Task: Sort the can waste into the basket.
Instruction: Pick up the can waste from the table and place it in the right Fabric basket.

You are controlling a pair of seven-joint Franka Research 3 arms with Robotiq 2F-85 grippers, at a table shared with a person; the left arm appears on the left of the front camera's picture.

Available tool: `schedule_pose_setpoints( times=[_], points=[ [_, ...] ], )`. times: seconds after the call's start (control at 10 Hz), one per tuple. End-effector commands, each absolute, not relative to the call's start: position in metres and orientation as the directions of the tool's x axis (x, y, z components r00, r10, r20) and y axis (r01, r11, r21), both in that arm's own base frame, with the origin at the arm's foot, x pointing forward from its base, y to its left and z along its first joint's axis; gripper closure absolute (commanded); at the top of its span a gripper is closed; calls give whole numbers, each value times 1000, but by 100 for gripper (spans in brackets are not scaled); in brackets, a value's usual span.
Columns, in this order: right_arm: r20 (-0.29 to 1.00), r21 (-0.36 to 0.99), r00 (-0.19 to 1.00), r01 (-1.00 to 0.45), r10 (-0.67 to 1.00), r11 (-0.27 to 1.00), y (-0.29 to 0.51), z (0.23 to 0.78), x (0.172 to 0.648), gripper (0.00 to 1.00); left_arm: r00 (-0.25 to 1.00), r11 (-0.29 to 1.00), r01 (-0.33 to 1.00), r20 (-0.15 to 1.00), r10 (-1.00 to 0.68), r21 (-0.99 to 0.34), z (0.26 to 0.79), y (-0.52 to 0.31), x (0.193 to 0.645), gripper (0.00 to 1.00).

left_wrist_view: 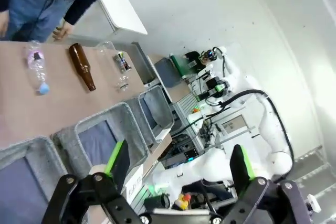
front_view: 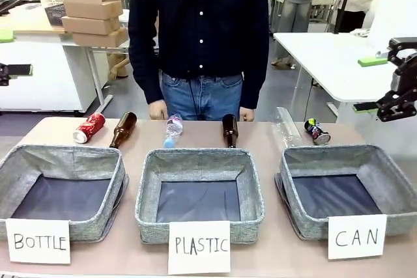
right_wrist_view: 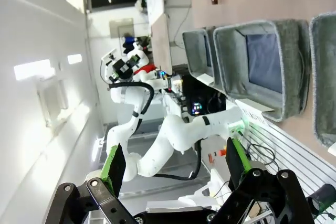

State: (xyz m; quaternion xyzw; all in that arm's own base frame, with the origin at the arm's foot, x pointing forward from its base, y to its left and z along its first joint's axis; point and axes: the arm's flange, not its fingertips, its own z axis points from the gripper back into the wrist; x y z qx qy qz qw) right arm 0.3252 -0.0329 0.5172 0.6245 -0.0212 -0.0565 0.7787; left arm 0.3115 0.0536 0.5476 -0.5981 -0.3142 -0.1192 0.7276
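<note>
Lying just behind the CAN basket (front_view: 329, 152), the black can (front_view: 317, 131) is near a clear bottle (front_view: 287, 125); the red can (front_view: 88, 127) sits beside a brown bottle (front_view: 123, 129) behind the BOTTLE basket (front_view: 65, 153); left fingers (left_wrist_view: 114, 157) and right fingers (right_wrist_view: 112, 163) released, empty

The left gripper (left_wrist_view: 178, 161) is black, built of angular linked bars with round silver screws at the joints, and its fingers (left_wrist_view: 116, 157) carry bright green pads. The right gripper (right_wrist_view: 173, 158) is the same make: black links, silver screws, green pads. From the left wrist, the right arm (left_wrist_view: 210, 165) is glossy white with rounded joints and a black cable looping along it. From the right wrist, the left arm (right_wrist_view: 178, 135) is likewise white and rounded, with a black cable and a green glow at one end. The person wears a dark navy shirt (front_view: 199, 17) – long sleeves, small white buttons down the front – and blue jeans (front_view: 202, 96).
</note>
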Motion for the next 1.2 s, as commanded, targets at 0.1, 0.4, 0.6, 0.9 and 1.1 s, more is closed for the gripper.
schedule_pose_setpoints(
  times=[0.1,0.4,0.6,0.9,1.1],
  points=[
    [-5,982,994,25,-106,190,-35,519,329,0,751,261,576,628,203,-774,552,53,311,0],
    [-5,982,994,25,-106,190,-35,519,329,0,751,261,576,628,203,-774,552,53,311,0],
    [-22,933,980,91,-195,349,-21,526,338,0,751,261,576,628,203,-774,552,53,311,0],
    [135,684,958,93,-252,724,28,552,401,0,751,261,576,628,203,-774,552,53,311,0],
    [220,308,932,215,-289,927,39,548,455,0,751,261,576,628,203,-774,552,53,311,0]
  ],
)
